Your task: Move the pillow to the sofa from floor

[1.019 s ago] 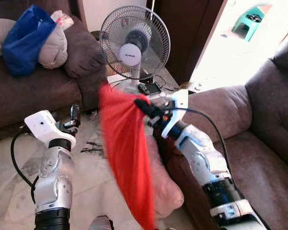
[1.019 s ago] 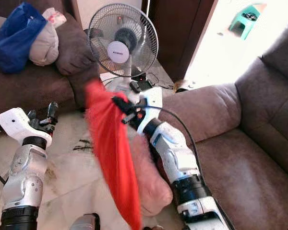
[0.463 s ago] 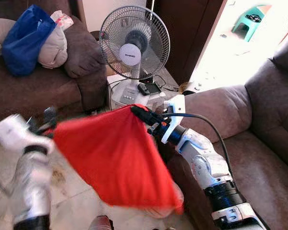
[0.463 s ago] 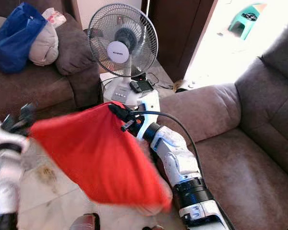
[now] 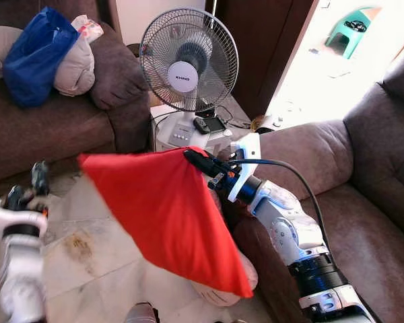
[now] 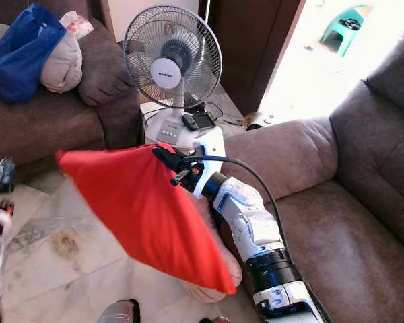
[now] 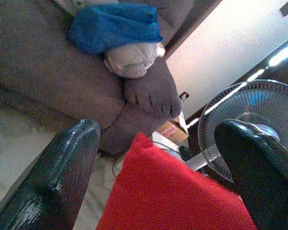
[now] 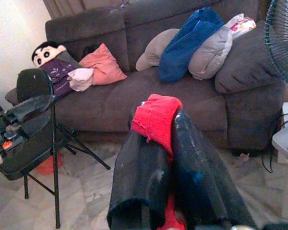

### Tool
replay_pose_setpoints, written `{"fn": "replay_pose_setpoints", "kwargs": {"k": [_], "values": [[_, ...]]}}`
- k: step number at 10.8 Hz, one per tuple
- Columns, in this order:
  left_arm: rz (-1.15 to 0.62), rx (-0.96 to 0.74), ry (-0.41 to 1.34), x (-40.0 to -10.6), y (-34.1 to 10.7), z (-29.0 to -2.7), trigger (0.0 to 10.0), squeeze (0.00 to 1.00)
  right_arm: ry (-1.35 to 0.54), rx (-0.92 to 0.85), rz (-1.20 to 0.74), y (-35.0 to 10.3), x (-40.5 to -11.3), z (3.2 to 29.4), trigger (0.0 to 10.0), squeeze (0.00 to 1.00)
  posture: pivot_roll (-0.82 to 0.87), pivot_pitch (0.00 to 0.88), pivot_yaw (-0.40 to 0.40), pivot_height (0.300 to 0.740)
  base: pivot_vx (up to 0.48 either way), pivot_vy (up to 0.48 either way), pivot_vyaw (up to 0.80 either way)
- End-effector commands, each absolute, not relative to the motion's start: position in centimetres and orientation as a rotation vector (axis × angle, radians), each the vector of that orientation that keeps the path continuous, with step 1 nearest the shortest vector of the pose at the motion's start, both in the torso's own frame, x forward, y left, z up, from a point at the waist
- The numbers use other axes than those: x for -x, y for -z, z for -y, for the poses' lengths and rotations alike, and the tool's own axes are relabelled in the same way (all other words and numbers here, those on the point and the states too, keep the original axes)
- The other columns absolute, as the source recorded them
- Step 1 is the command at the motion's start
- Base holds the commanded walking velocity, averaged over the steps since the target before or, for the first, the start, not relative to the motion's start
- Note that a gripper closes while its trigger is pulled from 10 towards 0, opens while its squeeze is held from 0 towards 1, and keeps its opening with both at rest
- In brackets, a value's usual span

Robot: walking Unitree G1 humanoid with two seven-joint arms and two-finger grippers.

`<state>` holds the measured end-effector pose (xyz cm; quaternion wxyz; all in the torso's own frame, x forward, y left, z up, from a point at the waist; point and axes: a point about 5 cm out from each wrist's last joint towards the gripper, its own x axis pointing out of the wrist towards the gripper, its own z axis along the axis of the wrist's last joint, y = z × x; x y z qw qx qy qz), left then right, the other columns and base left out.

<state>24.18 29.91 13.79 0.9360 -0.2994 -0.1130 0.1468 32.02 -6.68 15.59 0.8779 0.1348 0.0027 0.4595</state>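
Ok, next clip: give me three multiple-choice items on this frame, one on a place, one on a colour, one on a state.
1. Where does the fan stand?
A. on the grey sofa's seat
B. on a white unit between the two sofas
C. on the floor by the folding chair

2. What colour is the pillow that the right gripper holds?
A. red
B. blue
C. beige

3. How is the left gripper?
A. shut on the pillow
B. shut on a cable
C. open, holding nothing

Answers: 1 B, its base rests on the white unit beside the brown sofa arm. 2 A, red cloth is pinched at one corner. 3 C, its fingers stand wide apart.
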Motion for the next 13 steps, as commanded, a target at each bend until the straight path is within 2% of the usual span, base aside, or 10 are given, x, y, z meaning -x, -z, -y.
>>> {"fn": "replay_pose_setpoints", "kwargs": {"k": [1, 2, 4, 5, 11, 13], "values": [[0.21, 0.61, -0.308, -23.8, -13.3, -30.5, 10.0, 1.0, -0.98, -0.284, 0.161, -19.0, -32.1, 7.1, 10.0, 0.0, 0.19, 0.052, -0.105, 0.74, 0.0, 0.0, 0.0], [0.233, 0.643, -0.379, -23.2, -13.0, -32.4, 10.0, 1.0, -0.986, -0.279, 0.161, -19.0, -32.0, 7.3, 10.0, 0.0, 0.19, 0.046, -0.106, 0.74, 0.0, 0.0, 0.0], [0.191, 0.602, -0.388, -23.1, -12.4, -33.0, 10.0, 1.0, -1.009, -0.277, 0.16, -19.0, -31.8, 7.3, 10.0, 0.0, 0.19, 0.045, -0.107, 0.74, 0.0, 0.0, 0.0], [0.165, 0.549, -0.401, -23.2, -12.2, -33.1, 10.0, 0.02, -1.044, -0.269, 0.161, -19.0, -31.5, 7.3, 10.0, 0.0, 0.19, 0.047, -0.108, 0.74, 0.0, 0.0, 0.0], [0.144, 0.524, -0.391, -23.0, -11.8, -34.2, 10.0, 0.0, -1.182, -0.215, 0.111, -18.0, -30.0, 8.7, 10.0, 0.0, 0.18, 0.058, -0.11, 0.74, 0.0, 0.0, 0.0], [0.094, 0.574, -0.336, -22.7, -10.3, -33.4, 10.0, 0.0, -1.203, -0.208, 0.102, -18.0, -29.7, 8.9, 10.0, 0.0, 0.18, 0.057, -0.111, 0.74, 0.0, 0.0, 0.0]]}}
